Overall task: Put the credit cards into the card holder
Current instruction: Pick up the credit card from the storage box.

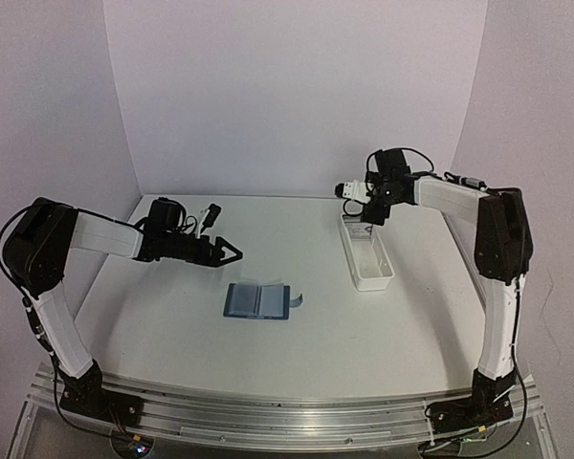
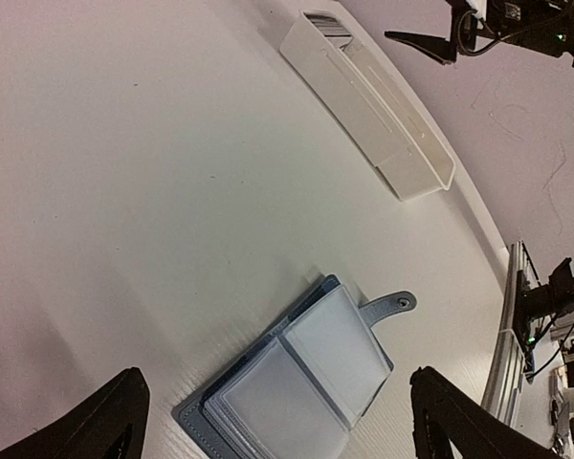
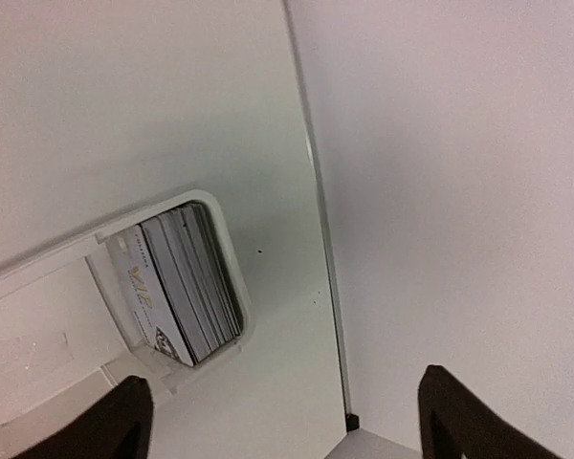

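The card holder (image 1: 258, 300) lies open on the table, dark-blue cover down, pale grey-blue pocket pages up, snap tab to the right. In the left wrist view the card holder (image 2: 301, 373) sits between my open fingers. My left gripper (image 1: 235, 251) hovers open and empty above and behind it, and shows in its own view (image 2: 282, 421). A stack of credit cards (image 3: 182, 287) stands on edge in the far end of the white tray (image 1: 368, 253). My right gripper (image 1: 367, 216) is open and empty above that end, and shows in its own view (image 3: 287, 421).
The long white tray (image 2: 368, 96) runs front to back at the right of the table; its rim (image 3: 48, 256) shows in the right wrist view. White walls enclose the back and sides. The table's back edge (image 3: 311, 191) lies just behind the tray.
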Controlling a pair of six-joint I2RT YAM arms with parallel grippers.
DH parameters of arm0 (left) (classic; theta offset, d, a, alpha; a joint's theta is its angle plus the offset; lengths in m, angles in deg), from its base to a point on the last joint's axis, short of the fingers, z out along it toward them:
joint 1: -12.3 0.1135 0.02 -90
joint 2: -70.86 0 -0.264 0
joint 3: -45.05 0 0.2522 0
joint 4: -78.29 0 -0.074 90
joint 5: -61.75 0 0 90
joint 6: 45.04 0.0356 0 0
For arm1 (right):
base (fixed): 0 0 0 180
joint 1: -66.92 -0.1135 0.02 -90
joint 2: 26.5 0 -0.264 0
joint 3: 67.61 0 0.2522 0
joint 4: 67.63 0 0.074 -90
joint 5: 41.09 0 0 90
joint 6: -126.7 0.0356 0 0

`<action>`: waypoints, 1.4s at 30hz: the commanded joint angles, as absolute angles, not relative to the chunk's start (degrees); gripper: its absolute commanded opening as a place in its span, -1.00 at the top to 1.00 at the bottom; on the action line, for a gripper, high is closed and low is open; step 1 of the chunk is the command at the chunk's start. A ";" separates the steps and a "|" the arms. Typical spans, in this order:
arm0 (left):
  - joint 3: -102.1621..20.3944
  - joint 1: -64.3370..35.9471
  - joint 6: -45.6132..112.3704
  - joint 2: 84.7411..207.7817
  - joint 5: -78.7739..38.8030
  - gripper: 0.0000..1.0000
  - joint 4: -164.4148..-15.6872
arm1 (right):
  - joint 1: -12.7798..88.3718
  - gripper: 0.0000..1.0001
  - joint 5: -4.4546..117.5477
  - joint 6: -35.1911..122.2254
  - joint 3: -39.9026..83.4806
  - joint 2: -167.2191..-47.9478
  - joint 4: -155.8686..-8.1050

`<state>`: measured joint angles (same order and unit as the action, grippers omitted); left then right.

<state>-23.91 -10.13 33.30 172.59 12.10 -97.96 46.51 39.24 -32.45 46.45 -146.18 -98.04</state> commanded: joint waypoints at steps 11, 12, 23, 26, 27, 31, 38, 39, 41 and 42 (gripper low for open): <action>-26.02 -7.58 36.14 176.57 10.73 -0.91 -99.56 | 44.69 -0.96 36.82 -51.95 55.27 -158.46 -97.88; -26.02 -7.38 36.23 176.64 10.66 -0.90 -99.60 | 44.68 -0.95 36.27 -51.94 55.43 -158.86 -97.35; -25.50 -6.87 36.34 176.77 10.60 -0.90 -99.32 | 44.69 -0.97 34.60 -51.43 56.81 -162.17 -92.04; -25.71 -6.86 36.34 176.96 10.41 -0.90 -99.28 | 44.69 -0.96 33.85 -51.28 56.16 -162.59 -91.04; -25.75 -6.88 36.34 177.00 10.28 -0.90 -99.40 | 44.69 -0.96 33.69 -51.28 55.86 -162.63 -90.87; -25.83 -6.89 36.34 177.17 10.17 -0.90 -99.37 | 44.69 -0.96 33.15 -51.01 55.34 -163.19 -90.27; -25.75 -6.86 36.25 177.44 10.42 -0.90 -99.54 | 44.68 -0.75 32.99 -50.70 55.41 -163.52 -90.14; -25.75 -6.87 36.18 177.50 10.44 -0.90 -99.57 | 44.69 -0.72 33.05 -50.55 55.39 -163.52 -90.17; -25.74 -6.86 36.17 177.44 10.49 -0.90 -99.62 | 44.69 -0.63 33.06 -50.06 55.21 -163.40 -90.24; -25.70 -6.86 36.17 177.46 10.57 -0.90 -99.59 | 44.69 -0.61 33.00 -49.84 55.08 -163.25 -90.23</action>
